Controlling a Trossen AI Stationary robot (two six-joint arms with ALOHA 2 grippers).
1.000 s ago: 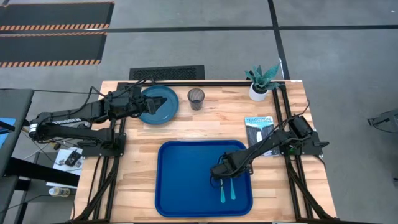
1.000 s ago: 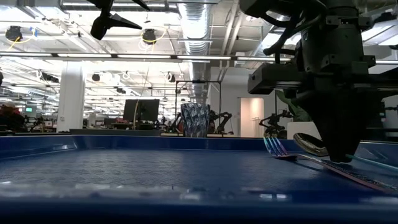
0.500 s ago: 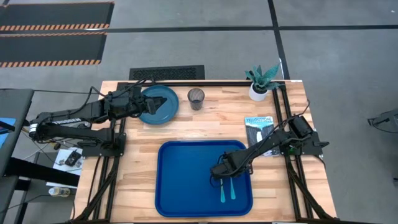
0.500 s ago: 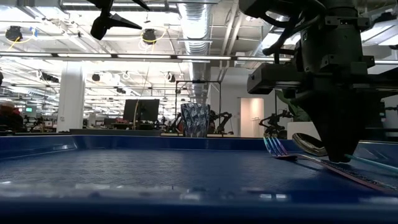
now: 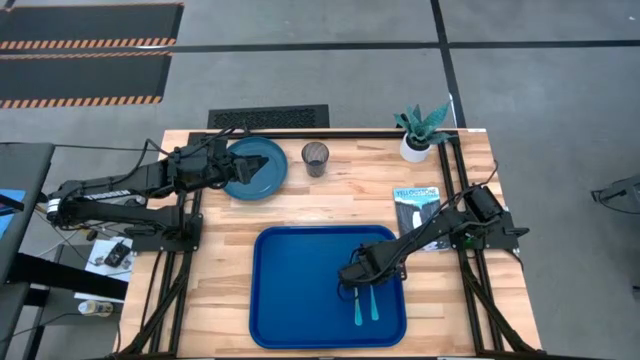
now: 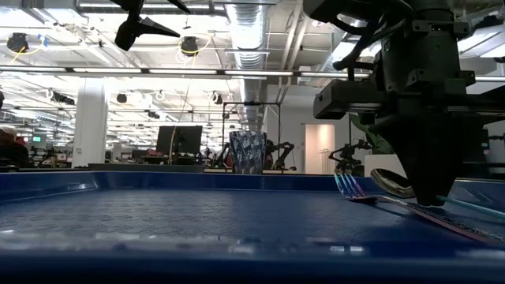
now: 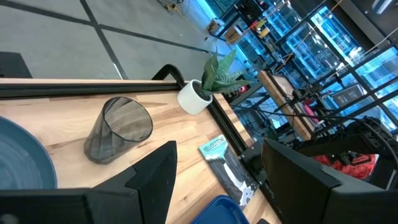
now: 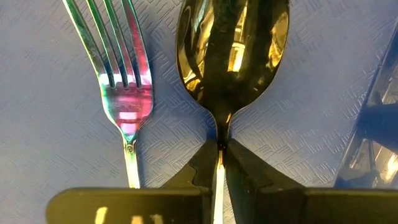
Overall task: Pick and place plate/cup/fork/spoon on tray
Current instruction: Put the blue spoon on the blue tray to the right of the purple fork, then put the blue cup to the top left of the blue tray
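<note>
grey tiled floor, hazard-striped mats, bright ceiling lights.

Place: a robotics lab inside a big open industrial hall — that is how I read it from my station.
Floor: I see bare grey concrete with dark seams, and black mats edged in orange hazard stripes off to one side.
Ceiling: my low camera shows exposed silver ducts, pipes and hanging lights.
Background: desks with a dark monitor — and further robot arms at other stations.
Bench: I work at a pale wooden table on a black metal frame.
</note>
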